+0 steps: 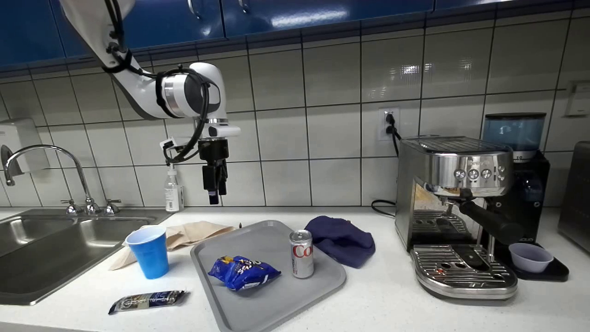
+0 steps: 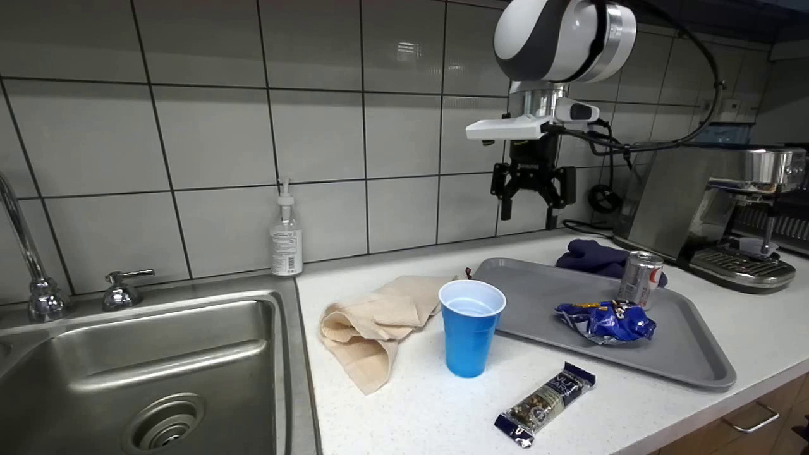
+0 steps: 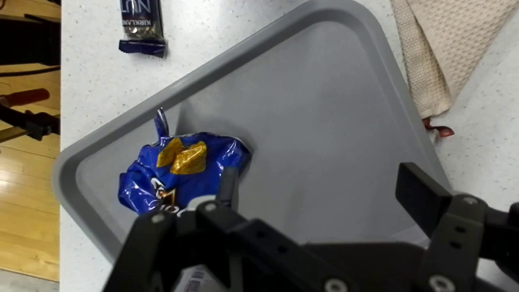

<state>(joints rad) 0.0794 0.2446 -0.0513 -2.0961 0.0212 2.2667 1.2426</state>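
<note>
A wrapped nut bar [image 1: 146,301] lies flat on the front part of the white counter [image 1: 368,299]. Behind it a blue cup [image 1: 153,253] with a white interior stands upright beside the gray tray [image 1: 249,306]. The tray, set at an angle, carries two items: a crumpled blue bag [image 1: 244,273], lying down, and a silver can [image 1: 302,255] with red lettering, upright just beside the bag. Above the counter hangs the gripper [image 2: 528,215], pointing down, its two jaws spread wide; the wrist view shows the tray beneath it, with one finger [image 3: 228,188] crossing the bag in the line of sight. In both exterior views the gripper is well above these items. Beyond the cup a beige cloth [image 1: 196,232] lies loosely folded; a small red object [image 3: 440,129], too little shown to identify, protrudes from its edge. A dark purple cloth [image 1: 343,240] lies bunched at the tray's far side. A steel coffee machine [image 1: 465,166] stands well apart from the tray; a steel sink [image 2: 177,335] occupies the opposite end. At the back, a pump bottle [image 2: 287,246] stands before the tiled wall [image 1: 332,133].
</note>
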